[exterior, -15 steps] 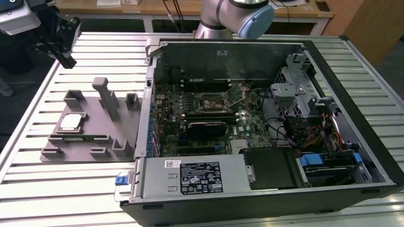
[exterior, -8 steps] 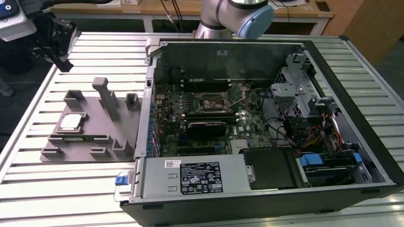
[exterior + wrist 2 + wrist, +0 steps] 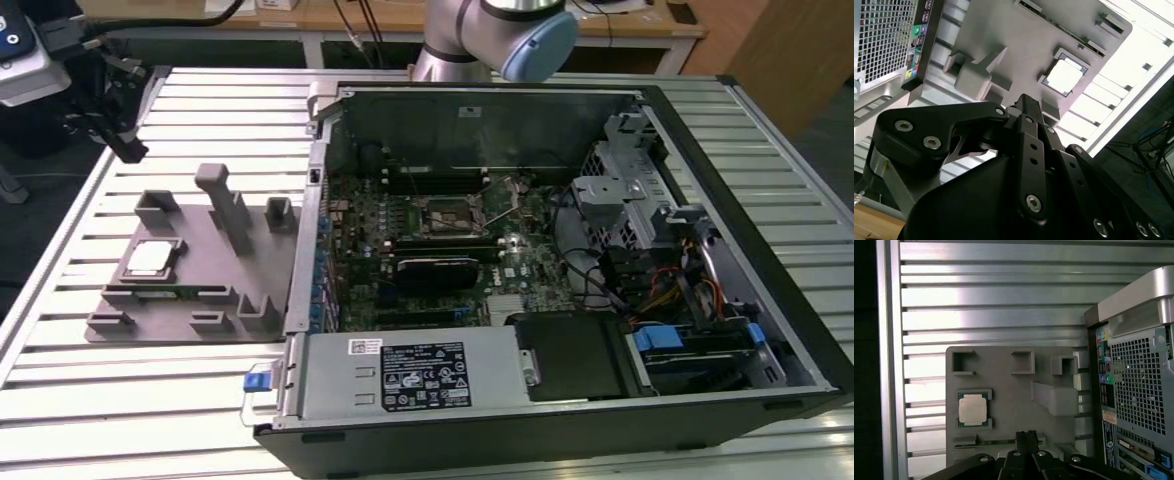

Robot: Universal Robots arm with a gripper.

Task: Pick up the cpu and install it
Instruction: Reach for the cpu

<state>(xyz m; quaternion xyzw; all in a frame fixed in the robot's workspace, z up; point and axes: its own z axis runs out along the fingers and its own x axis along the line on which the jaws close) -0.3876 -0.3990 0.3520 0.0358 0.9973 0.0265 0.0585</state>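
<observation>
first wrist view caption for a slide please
Cpu resting in the grey holder tray beside the computer case, gripper well clear of it.

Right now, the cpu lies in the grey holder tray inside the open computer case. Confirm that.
Wrong on one point: the cpu lies in the grey holder tray, but the tray sits on the slatted table beside the open computer case, not inside it. The exterior view shows this.

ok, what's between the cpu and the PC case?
In the exterior view, on the grey tray, a tall upright post and a shorter post stand between the cpu and the computer case.
</observation>
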